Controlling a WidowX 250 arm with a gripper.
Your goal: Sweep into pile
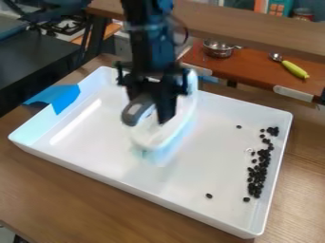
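The black gripper [151,107] hangs over the left-middle part of the white tray [82,161], shut on a white sweeping tool [152,137] with a grey handle end. The tool's lower edge is low over the tray floor; whether it touches cannot be told. Part of the tool is hidden behind the gripper. Along the tray's right side lies a long, uneven band of small black pieces [257,175], well to the right of the tool. One loose piece [209,195] sits near the front wall and another [238,126] toward the back.
Blue tape [66,97] covers the tray's left rim. Behind the tray, a brown shelf [254,71] holds a metal pot [218,49] and a spoon with a yellow-green handle [295,69]. A toy stove [66,26] stands at the back left.
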